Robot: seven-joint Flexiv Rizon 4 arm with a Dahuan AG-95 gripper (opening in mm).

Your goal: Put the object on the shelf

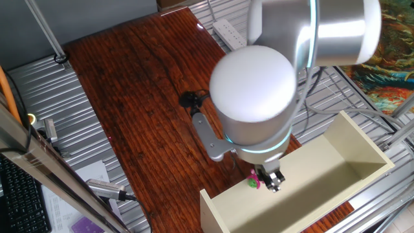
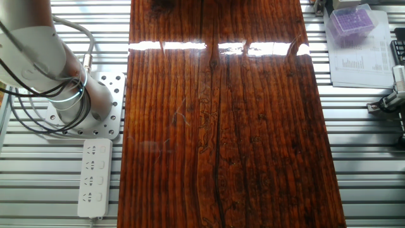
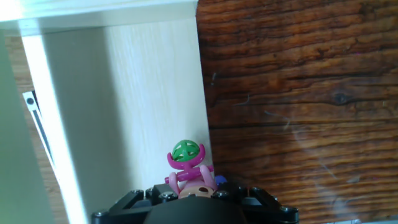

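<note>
The pink toy figure (image 3: 186, 167), with a green ball at its tip and purple bits, sticks out from between my gripper's (image 3: 193, 190) black fingers. In the hand view it hangs over the edge of a cream panel of the shelf (image 3: 137, 93). In one fixed view the toy (image 1: 253, 182) shows as a pink and green spot under the arm, held by my gripper (image 1: 272, 181) just above the near wall of the cream open box shelf (image 1: 336, 162). The gripper is shut on the toy. The other fixed view shows neither the toy nor the shelf.
The dark wooden tabletop (image 1: 142, 97) lies left of the shelf. A small black item (image 1: 191, 99) on the arm is above it. A white power strip (image 2: 93, 177) and the arm base (image 2: 82, 104) stand on the metal frame. A purple box (image 2: 353, 19) lies on papers.
</note>
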